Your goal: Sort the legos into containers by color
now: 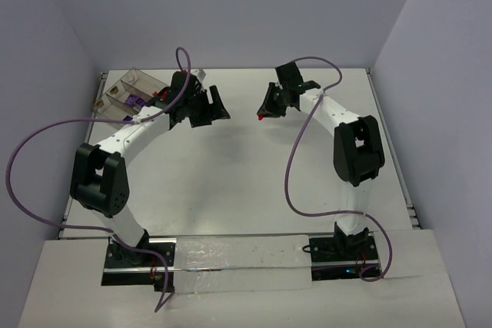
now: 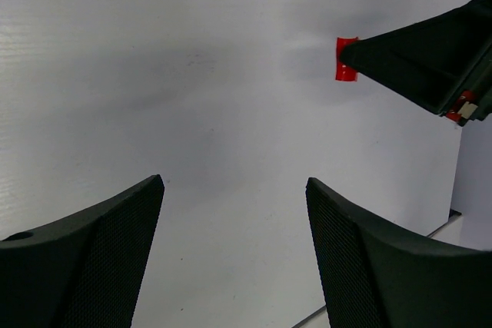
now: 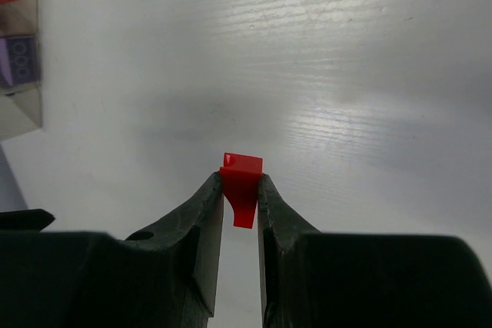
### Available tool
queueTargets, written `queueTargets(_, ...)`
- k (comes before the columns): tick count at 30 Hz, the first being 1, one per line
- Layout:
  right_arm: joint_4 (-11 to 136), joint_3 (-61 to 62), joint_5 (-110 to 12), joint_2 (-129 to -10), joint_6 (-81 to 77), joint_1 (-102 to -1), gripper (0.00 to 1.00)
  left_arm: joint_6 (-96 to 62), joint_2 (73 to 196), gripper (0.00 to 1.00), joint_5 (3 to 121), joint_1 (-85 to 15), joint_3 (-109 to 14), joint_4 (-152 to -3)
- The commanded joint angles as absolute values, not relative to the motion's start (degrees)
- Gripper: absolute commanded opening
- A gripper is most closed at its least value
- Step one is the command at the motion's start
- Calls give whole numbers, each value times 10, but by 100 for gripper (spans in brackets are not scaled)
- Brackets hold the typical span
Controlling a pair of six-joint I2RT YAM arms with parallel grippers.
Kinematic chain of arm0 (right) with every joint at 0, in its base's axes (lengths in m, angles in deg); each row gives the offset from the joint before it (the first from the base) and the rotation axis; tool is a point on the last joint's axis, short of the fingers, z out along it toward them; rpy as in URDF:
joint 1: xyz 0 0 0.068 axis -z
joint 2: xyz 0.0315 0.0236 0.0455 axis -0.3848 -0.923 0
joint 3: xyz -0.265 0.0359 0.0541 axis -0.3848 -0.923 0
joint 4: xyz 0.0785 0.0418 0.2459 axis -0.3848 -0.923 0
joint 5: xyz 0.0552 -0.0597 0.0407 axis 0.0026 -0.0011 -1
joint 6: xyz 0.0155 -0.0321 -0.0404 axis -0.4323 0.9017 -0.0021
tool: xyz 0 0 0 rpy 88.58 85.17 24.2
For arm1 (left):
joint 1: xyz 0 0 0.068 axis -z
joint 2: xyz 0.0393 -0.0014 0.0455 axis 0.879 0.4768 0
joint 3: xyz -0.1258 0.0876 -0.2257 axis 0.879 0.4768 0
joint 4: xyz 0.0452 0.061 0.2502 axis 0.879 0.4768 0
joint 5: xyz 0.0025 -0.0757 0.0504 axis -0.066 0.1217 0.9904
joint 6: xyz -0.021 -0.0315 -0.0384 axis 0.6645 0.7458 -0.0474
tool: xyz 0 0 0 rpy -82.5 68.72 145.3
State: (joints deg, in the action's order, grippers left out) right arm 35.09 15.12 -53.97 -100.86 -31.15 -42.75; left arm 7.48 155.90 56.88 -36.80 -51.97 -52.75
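Right wrist, lego (image 3: pixel 242 182) between jaws, perhaps aloft

The top camera looked down from above and behind the arm bases, taking in the whole white tabletop (image 1: pixel 231 182). Each wrist camera looked out close past its own fingers, the left hand (image 2: pixel 234 182) and the right hand (image 3: pixel 241 182), low over the tabletop. Both wrist views shared the red brick (image 3: pixel 242 168) at the right hand's tip.
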Motion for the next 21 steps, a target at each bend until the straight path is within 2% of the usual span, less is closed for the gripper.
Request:
queueTargets(1,422,106,-600,-973,-417,-431,13,87,1533,82,521,-357,-498,-598)
queueTargets(8,556,15,-681,-958,-571,-433,15,110,1545,81,489,-334,-472,-657)
queueTargets(15,590,-13,-700,-949,-599,-434,15,115,1569,79,487,-323,-472,-669)
queueTargets(19,571,-6,-674,-948,-574,-434,15,113,1571,79,499,-323,-473,-662)
queueTargets(21,484,33,-590,-965,-504,-442,15,115,1565,79,522,-323,-473,-645)
